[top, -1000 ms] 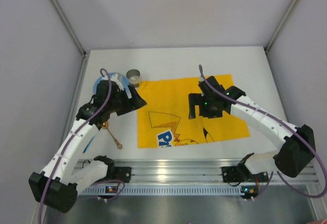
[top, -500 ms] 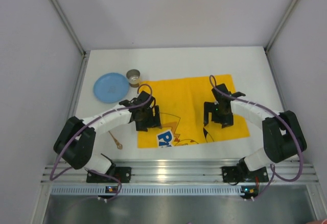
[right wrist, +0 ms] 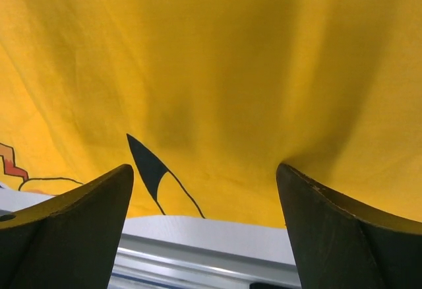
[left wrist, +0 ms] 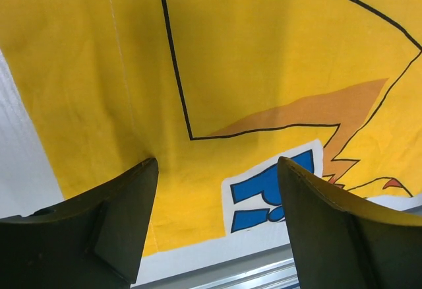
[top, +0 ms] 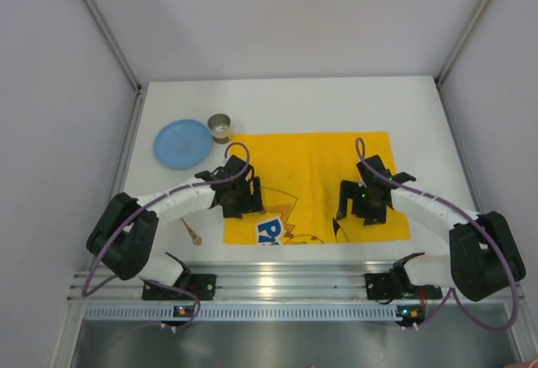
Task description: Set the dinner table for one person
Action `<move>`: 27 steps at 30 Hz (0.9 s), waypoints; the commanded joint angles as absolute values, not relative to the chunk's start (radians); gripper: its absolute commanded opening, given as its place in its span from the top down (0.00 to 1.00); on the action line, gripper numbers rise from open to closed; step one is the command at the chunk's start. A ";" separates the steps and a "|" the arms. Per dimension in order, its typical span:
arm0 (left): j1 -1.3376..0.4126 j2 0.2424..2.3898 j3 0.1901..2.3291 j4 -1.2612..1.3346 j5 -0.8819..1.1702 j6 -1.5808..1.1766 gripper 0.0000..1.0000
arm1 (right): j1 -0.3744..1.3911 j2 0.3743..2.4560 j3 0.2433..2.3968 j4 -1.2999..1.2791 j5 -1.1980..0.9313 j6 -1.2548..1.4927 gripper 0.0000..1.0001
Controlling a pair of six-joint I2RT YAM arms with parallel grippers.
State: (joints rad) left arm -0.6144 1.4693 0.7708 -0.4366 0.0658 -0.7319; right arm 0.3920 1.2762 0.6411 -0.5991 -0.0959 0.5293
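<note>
Plate (top: 182, 143) sits far left on the counter (top: 294, 99). Left end effector (top: 239, 201) gapes wide on the mat (top: 311, 162); right end effector (top: 363, 206) likewise. Best to press both evenly and draw together, so the mat lies flat and square.

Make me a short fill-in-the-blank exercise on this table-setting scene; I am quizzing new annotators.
1. Seen from above, the blue plate lies on the white dinner table to the ___ of the yellow cloth mat.
2. The left gripper and the right gripper are both low over the mat with their jaws ___.
3. In the left wrist view, the mat's print shows a ___ patch with a white border.

Missing words: left; open; blue.
</note>
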 commanded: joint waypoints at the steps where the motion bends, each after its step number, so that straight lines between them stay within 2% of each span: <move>1: -0.617 1.428 0.722 -0.517 0.015 -0.738 0.21 | 0.410 1.258 0.658 -0.699 -0.146 0.577 0.10; 6: -0.617 1.310 0.931 -0.670 -0.089 -0.747 0.21 | 0.423 1.178 0.868 -0.891 -0.134 0.586 0.05; 7: -0.614 1.301 0.974 -0.686 -0.125 -0.746 0.21 | 0.426 1.142 0.902 -0.917 -0.129 0.583 0.00; 12: -0.506 1.373 1.253 -0.747 -0.221 -0.658 0.18 | 0.428 1.085 1.089 -1.045 -0.103 0.575 0.00; 19: -0.234 1.514 1.341 -0.646 -0.249 -0.627 0.19 | 0.426 1.078 1.114 -1.098 -0.084 0.554 0.00; 27: -0.133 1.742 1.508 -0.580 -0.163 -0.620 0.21 | 0.423 1.095 1.146 -1.127 -0.012 0.509 0.00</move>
State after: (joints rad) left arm -0.1406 1.7218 1.4261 -0.6426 -0.1982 -0.6411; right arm 0.4171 1.0885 1.1053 -1.1011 -0.0521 0.5362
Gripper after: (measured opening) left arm 0.792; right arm 0.995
